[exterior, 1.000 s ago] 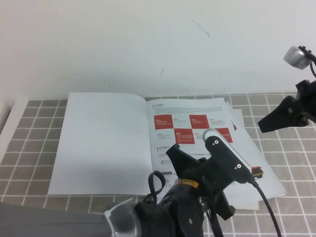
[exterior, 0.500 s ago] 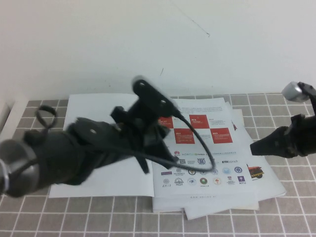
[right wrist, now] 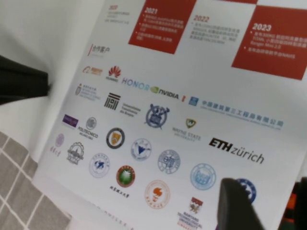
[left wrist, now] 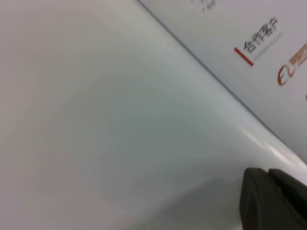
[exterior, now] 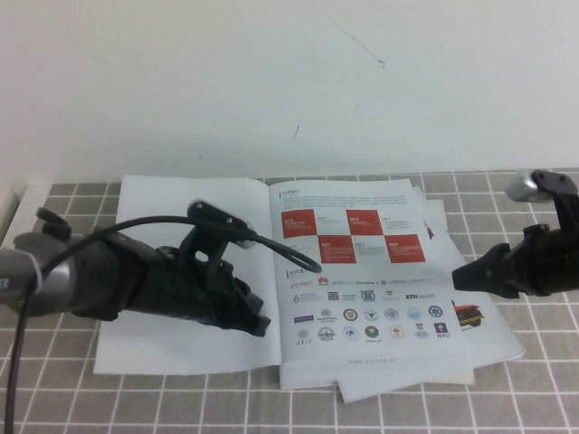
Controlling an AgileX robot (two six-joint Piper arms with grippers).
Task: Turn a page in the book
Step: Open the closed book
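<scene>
The book [exterior: 271, 271] lies open on the grey tiled table [exterior: 54, 226], blank white leaf on the robot's left, and the page [exterior: 357, 271] with the red checker squares and rows of logos flat on the right side. The left gripper [exterior: 256, 321] is low over the blank leaf, close beside the spine, its dark fingers pressed together with no gap in the wrist view and nothing between them. The right gripper [exterior: 459, 277] hangs at the logo page's outer edge, tips aimed inward; in its wrist view two dark fingertips [right wrist: 237, 203] stand apart over the logos, gripping nothing. Loose sheets [exterior: 479, 312] poke out beneath the page.
</scene>
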